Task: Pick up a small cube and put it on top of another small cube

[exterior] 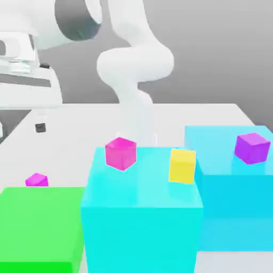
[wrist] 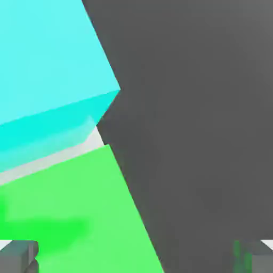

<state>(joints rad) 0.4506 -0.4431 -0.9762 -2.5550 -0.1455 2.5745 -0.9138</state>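
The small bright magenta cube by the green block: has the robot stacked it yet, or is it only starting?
Nothing looks done yet. The small cube sits alone behind the green block, untouched. The gripper holds nothing; the hand view shows it near the green block and a cyan block. Grasping, lifting and stacking all remain.

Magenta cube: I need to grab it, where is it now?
In the exterior view, the magenta cube sits far left, behind the green block.
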